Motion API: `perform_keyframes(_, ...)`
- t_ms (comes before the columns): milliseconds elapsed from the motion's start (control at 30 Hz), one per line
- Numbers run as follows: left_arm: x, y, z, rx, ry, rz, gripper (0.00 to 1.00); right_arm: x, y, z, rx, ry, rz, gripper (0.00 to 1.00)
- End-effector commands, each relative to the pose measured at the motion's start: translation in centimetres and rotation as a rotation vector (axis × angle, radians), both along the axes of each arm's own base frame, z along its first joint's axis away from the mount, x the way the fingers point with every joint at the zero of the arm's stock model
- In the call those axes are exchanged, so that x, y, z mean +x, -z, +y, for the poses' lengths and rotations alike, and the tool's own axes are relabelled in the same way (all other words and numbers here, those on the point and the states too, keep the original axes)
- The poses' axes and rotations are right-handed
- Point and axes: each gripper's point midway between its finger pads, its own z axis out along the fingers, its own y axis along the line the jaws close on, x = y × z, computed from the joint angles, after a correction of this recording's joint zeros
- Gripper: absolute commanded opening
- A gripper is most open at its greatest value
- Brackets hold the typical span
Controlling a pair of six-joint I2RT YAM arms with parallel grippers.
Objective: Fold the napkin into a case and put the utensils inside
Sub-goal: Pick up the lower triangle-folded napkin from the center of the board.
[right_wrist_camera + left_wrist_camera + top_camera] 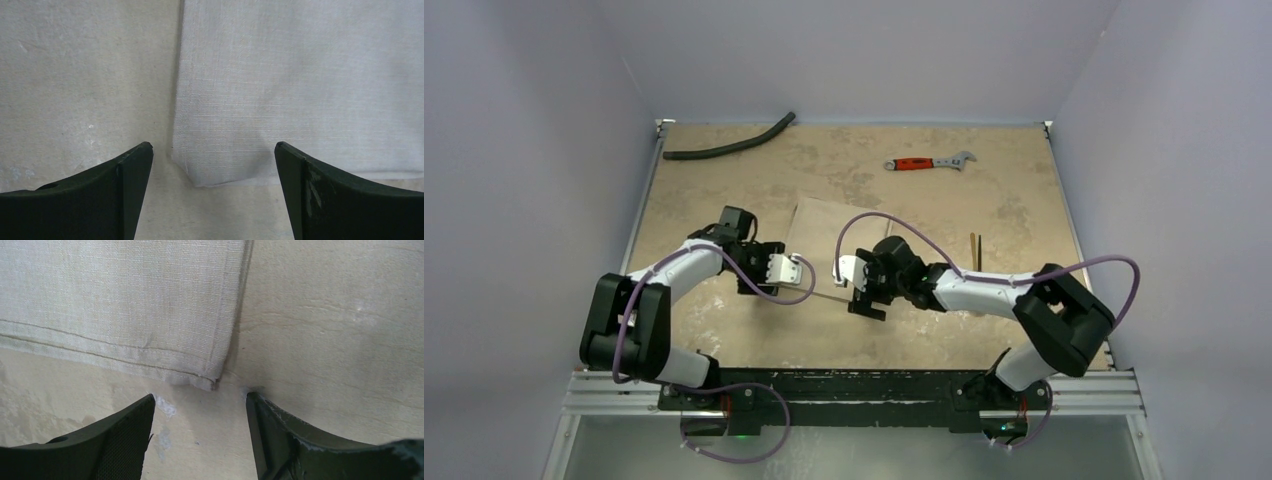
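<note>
**A:** Where's the napkin (821, 232) now?

**B:** Flat on the worktop (984, 195), middle of the overhead view, between the two arms; it seems folded over already, since the left wrist view shows doubled hems meeting at a corner in the lower middle of the frame.

**A:** And the pincers?

**B:** The left pincer (200, 400) is open and holds nothing; that hemmed corner lies just ahead of its tips. The right pincer (213, 147) is spread wide, also empty; a rounded cloth corner sits between its fingers in the lower middle of its view, though I can't tell whether it touches the cloth.

**A:** How will the cloth behave?

**B:** I'd judge it light, limp and thin; a woven fabric with some grip to it, so not slippery. It won't hold a shape by itself; lift one corner and the rest will sag and drag. The layers could slide apart if only the top one is caught.

**A:** So take hold where?

**B:** At the corners, I'd say; pinch through the stitched hem, where the cloth is thickest, one pincer per corner, so the edge travels level.

**A:** And the utensils?

**B:** One thin gold piece (973, 250) lies right of centre in the overhead view, beside the right arm; stiff, slim and smooth, likely prone to slipping; best gripped across the handle. Others I can't make out.
</note>
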Motion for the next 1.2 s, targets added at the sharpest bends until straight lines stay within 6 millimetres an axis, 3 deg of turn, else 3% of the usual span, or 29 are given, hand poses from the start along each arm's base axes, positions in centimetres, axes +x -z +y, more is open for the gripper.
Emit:
perform_keyframes(0,0.8,-0.2,-0.9,-0.027,0.062,-0.001,0.65,-0.8,2.0,0.0,-0.033,0.002,0.081,0.93)
perform_keyframes(200,0.9,-0.4,-1.6,-0.041,0.095,-0.007,0.63,-1.4,3.8,0.2,-0.054,0.002,0.156,0.87)
perform_keyframes(467,-0.2,-0.4,-2.2,-0.038,0.18,0.002,0.64,-1.3,3.1,-0.8,-0.053,0.062,0.138,0.81)
perform_keyframes(700,0.8,-0.1,-3.2,-0.014,0.198,-0.002,0.62,-0.5,2.6,-1.4,-0.052,0.111,0.132,0.82)
perform_keyframes(1033,0.9,1.4,-2.7,0.036,0.177,0.048,0.36,0.0,4.0,-1.6,-0.084,0.132,0.218,0.73)
perform_keyframes(1100,1.0,1.4,-2.8,0.029,0.165,0.046,0.34,0.1,4.1,-1.7,-0.088,0.142,0.224,0.66)
perform_keyframes(1167,1.3,1.4,-2.8,0.026,0.149,0.045,0.28,0.2,4.3,-1.8,-0.09,0.158,0.225,0.5)
